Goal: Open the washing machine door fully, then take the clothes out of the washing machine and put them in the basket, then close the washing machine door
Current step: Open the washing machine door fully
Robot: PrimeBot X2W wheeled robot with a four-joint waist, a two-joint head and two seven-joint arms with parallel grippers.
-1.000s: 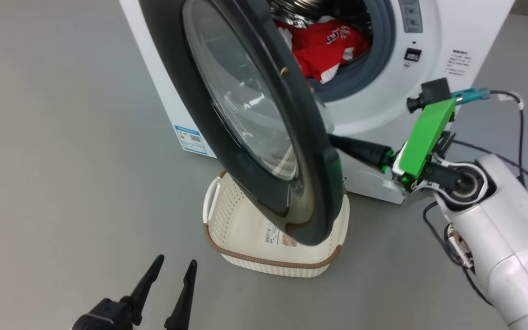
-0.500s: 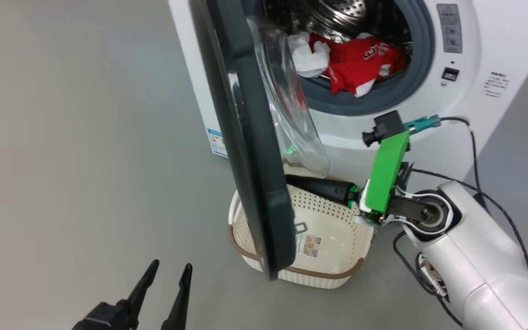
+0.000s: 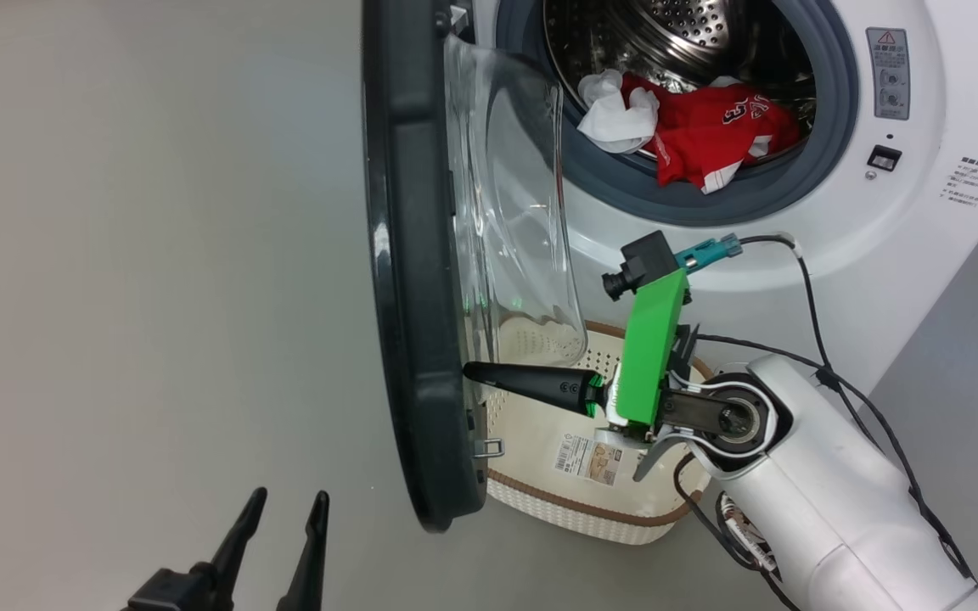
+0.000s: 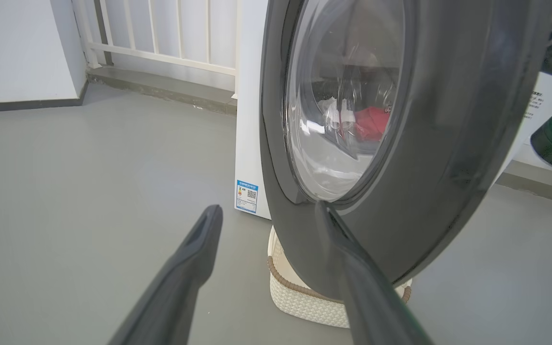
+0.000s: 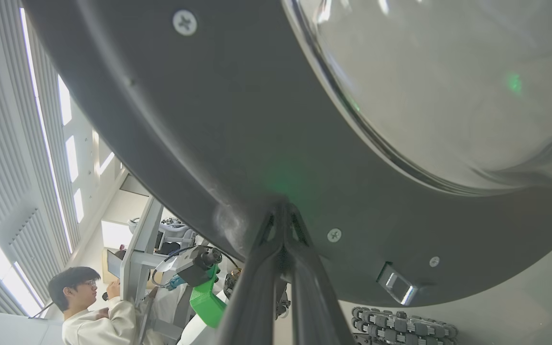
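Black rim of the washing machine door (image 3: 408, 280) is touched on its inner face by the closed tips of the right gripper (image 3: 469, 370), nothing being held. The basket (image 3: 591, 524) is seen just beneath that gripper, partly hidden by the door. The clothes (image 3: 710, 127) are seen above and beyond it in the washing machine (image 3: 922, 238) drum. The left gripper (image 3: 290, 494) is spread wide, beyond the door's outer face.
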